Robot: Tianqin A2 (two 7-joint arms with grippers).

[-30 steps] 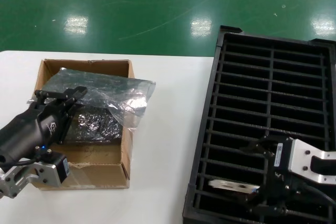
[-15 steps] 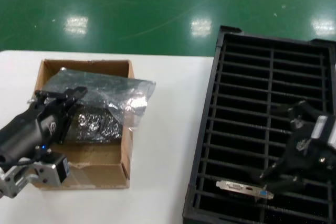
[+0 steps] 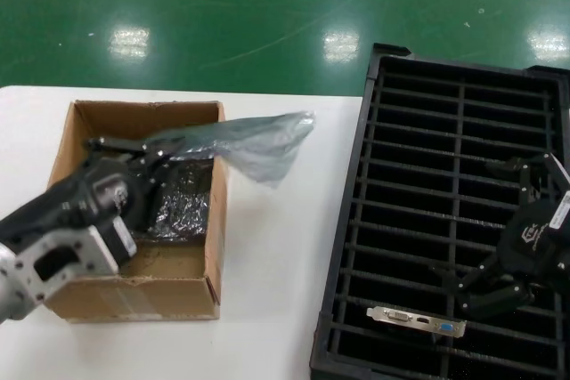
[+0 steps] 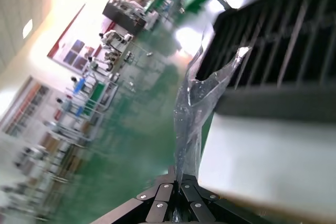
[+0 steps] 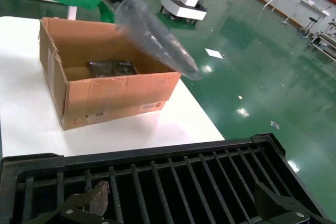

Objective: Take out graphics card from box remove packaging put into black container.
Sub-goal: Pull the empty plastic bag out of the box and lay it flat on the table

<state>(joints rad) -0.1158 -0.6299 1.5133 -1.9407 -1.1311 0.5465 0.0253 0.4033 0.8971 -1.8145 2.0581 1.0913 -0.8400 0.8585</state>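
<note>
Graphics card (image 3: pixel 416 319): one, slotted at lower left of black container (image 3: pixel 463 104), released. Right gripper (image 3: pixel 499 284) spread open just above it. Left gripper (image 3: pixel 142 150) pinches one empty packaging (image 3: pixel 258 144) over box (image 3: pixel 215 246); one bagged item remains inside. Risk: thin film slipping, snagging box rim.

I see one brown box (image 3: pixel 134 220) on my one white tabletop (image 3: pixel 276 255). One empty shiny bag (image 3: pixel 254 141) hangs over it, and one more wrapped bag (image 3: pixel 183 202) lies inside. There is one black container (image 3: pixel 463 211), with one graphics card (image 3: pixel 416 319) in it. I have two claws.
</note>
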